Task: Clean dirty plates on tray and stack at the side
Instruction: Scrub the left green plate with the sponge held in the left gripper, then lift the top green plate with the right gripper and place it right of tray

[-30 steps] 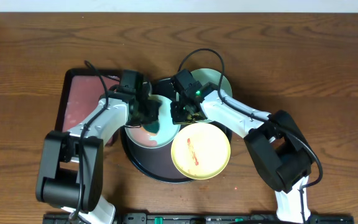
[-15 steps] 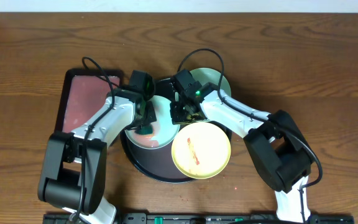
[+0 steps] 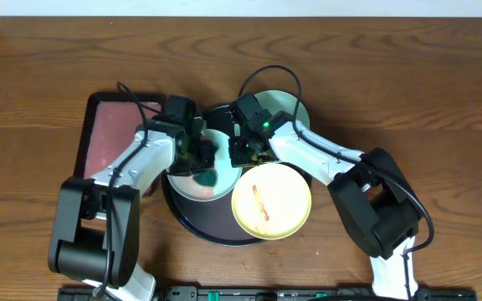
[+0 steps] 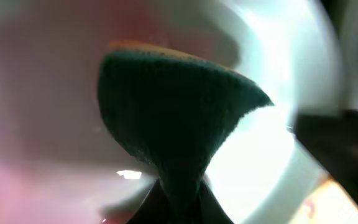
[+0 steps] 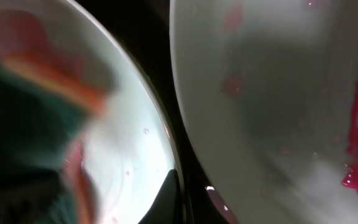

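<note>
Overhead faces straight down on the table (image 3: pixel 392 67) — both close wrist cameras share one mint plate (image 5: pixel 129 155).

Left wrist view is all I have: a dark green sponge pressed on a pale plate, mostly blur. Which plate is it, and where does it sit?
Observer: The sponge in the left tool is on a mint-green plate, which lies on the left side of the black tray.
Operator: Is anything steadying that plate?
Observer: The right tool is at the plate's right edge. I cannot tell whether it grips the rim.
Operator: What is left to clean?
Observer: A yellow plate with a red smear in its middle overlaps the tray's right rim.
</note>
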